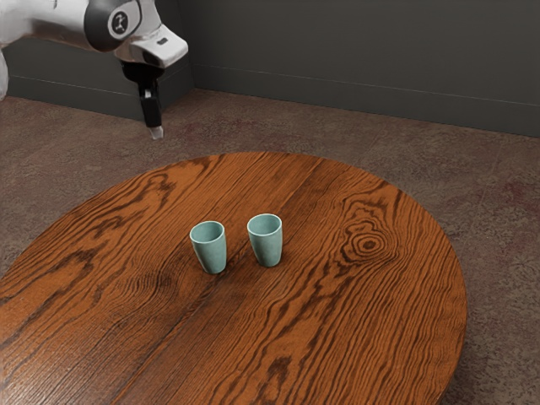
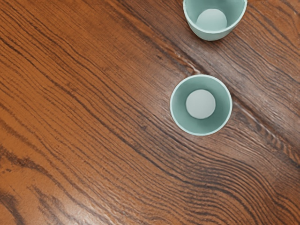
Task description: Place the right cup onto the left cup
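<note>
Beyond the table's far left edge in the exterior view, my gripper (image 1: 155, 132) hangs pointing down, well above the height of the cups and apart from both. The left cup (image 1: 210, 251) and the right cup (image 1: 267, 245) are pale green, upright and empty, side by side with a small gap. From above, the wrist view takes in one whole cup (image 2: 200, 104) with its pale inner bottom, and a second cup (image 2: 212, 33) cut by the picture's edge.
The round wooden table (image 1: 354, 329) has dark, strong grain and a seam running between the cups. Brown floor (image 1: 498, 194) and a dark grey wall (image 1: 363, 51) lie behind it.
</note>
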You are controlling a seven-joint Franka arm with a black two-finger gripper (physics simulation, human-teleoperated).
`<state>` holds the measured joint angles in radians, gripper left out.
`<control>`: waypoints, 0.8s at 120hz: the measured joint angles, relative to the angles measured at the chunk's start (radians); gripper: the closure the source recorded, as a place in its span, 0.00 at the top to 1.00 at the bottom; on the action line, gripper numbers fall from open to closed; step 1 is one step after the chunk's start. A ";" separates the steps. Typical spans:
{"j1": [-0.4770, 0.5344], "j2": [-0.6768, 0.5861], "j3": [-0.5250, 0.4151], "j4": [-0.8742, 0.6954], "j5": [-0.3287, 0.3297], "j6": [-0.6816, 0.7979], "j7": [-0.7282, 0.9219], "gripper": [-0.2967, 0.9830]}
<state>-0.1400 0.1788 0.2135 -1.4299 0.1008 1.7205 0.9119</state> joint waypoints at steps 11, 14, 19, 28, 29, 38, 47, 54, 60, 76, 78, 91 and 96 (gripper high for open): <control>-0.013 0.021 -0.013 0.000 -0.026 0.002 0.011 0.77; -0.021 0.035 -0.014 0.002 -0.031 0.005 0.014 0.77; -0.035 0.085 -0.015 0.030 -0.037 0.009 0.018 0.77; -0.054 0.208 -0.015 0.143 -0.047 0.011 0.026 0.77; -0.056 0.220 -0.015 0.154 -0.048 0.012 0.027 0.77; -0.066 0.322 -0.014 0.234 -0.066 0.016 0.036 0.77; -0.084 0.383 -0.010 0.261 -0.086 0.031 0.044 0.77; -0.090 0.419 -0.012 0.263 -0.105 0.049 0.049 0.77; -0.093 0.444 -0.016 0.257 -0.115 0.069 0.052 0.77; -0.095 0.506 -0.036 0.245 -0.130 0.126 0.055 0.77; -0.095 0.512 -0.038 0.243 -0.131 0.133 0.055 0.77; -0.093 0.541 -0.042 0.223 -0.135 0.175 0.056 0.77; -0.092 0.549 -0.043 0.217 -0.136 0.189 0.055 0.77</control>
<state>-0.2318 0.7279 0.1706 -1.2124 -0.0348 1.9092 0.9673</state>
